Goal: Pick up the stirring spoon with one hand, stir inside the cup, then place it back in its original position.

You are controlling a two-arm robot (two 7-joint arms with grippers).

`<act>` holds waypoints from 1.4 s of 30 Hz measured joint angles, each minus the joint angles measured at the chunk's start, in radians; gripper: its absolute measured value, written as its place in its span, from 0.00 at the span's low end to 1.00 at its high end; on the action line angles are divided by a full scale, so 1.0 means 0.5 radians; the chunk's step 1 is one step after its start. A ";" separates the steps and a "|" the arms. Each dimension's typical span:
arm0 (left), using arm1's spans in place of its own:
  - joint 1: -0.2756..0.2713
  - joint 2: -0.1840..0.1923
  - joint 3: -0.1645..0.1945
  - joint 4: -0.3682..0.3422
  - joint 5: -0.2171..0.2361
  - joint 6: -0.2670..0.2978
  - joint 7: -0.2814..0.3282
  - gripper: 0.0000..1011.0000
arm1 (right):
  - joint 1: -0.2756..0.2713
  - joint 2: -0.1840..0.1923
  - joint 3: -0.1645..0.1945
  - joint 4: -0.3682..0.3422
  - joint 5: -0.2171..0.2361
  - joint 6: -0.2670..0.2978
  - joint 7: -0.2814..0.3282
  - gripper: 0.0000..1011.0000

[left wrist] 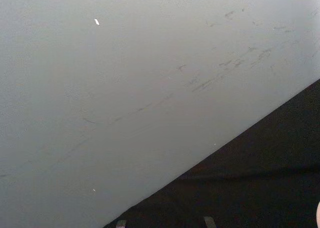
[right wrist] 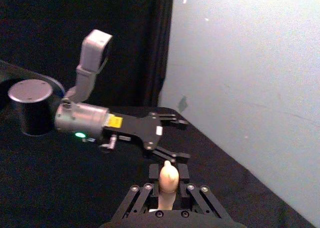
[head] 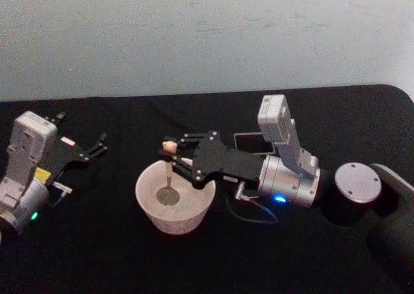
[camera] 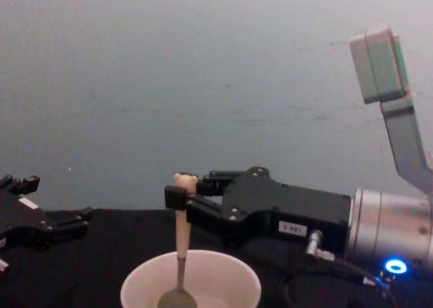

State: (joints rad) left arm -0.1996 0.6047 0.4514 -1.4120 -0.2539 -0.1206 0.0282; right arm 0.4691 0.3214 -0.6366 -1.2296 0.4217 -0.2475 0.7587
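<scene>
One spoon (head: 168, 176) stands upright in the single cup (head: 174, 221) on the table (head: 97, 262), bowl at the bottom, handle clenched by the right claw (head: 173, 153). The left claw (head: 83, 134) sits released, well apart, at left.

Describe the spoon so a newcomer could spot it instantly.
On the black table, find the wide cream cup, right of the idle left gripper. The spoon stands upright in it, held by the right gripper: the only slim peach stick, metal bowl down.
</scene>
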 joint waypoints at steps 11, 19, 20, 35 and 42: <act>0.000 0.000 0.000 0.000 0.000 0.000 0.000 0.99 | 0.019 0.002 0.052 0.052 -0.034 -0.019 -0.044 0.21; 0.000 0.000 0.000 0.000 0.000 0.000 0.000 0.99 | -0.007 0.025 0.082 0.006 -0.030 -0.019 -0.049 0.21; 0.000 0.000 0.000 0.000 0.000 0.000 0.000 0.99 | -0.015 0.032 0.090 -0.016 -0.022 -0.019 -0.048 0.21; 0.000 0.000 0.000 0.000 0.000 0.000 0.000 0.99 | -0.076 0.162 0.229 -0.331 0.106 -0.009 -0.057 0.21; 0.000 0.000 0.000 0.000 0.000 0.000 0.000 0.99 | -0.118 0.263 0.301 -0.478 0.143 -0.012 -0.071 0.21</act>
State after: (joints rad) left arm -0.1995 0.6047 0.4514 -1.4120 -0.2539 -0.1205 0.0283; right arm 0.4099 0.4529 -0.4860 -1.4687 0.4932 -0.2534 0.7232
